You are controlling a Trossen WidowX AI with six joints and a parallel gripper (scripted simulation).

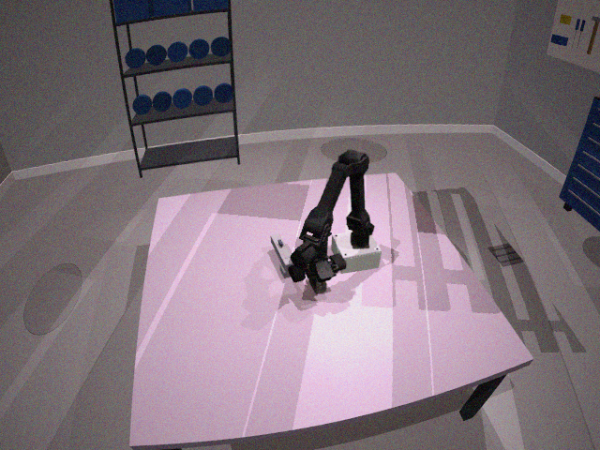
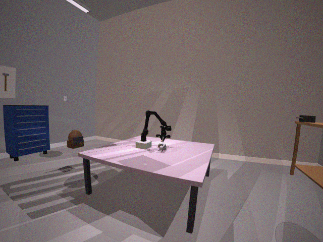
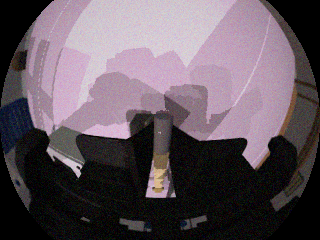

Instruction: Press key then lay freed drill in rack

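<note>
My gripper [image 1: 318,287] [image 2: 162,140] [image 3: 160,125] points down and is shut on the drill. The drill [image 3: 162,140] shows in the wrist view between the fingers, with a grey round shank and a gold fluted end. It looks held above the pink table [image 1: 208,349] [image 2: 182,172] [image 3: 135,35]. A pale grey fixture [image 1: 278,249] [image 2: 162,147] with a small dark knob stands beside the gripper, partly hidden by the arm in the top view. I cannot tell whether it is the holder or the rack. The key cannot be made out.
The arm's base stands on a pale box [image 1: 361,262] [image 2: 143,144], close beside the gripper. Beyond the table are a shelf unit [image 1: 184,113] and a blue cabinet [image 1: 583,169] [image 2: 27,130]. Striped shadows cross the table.
</note>
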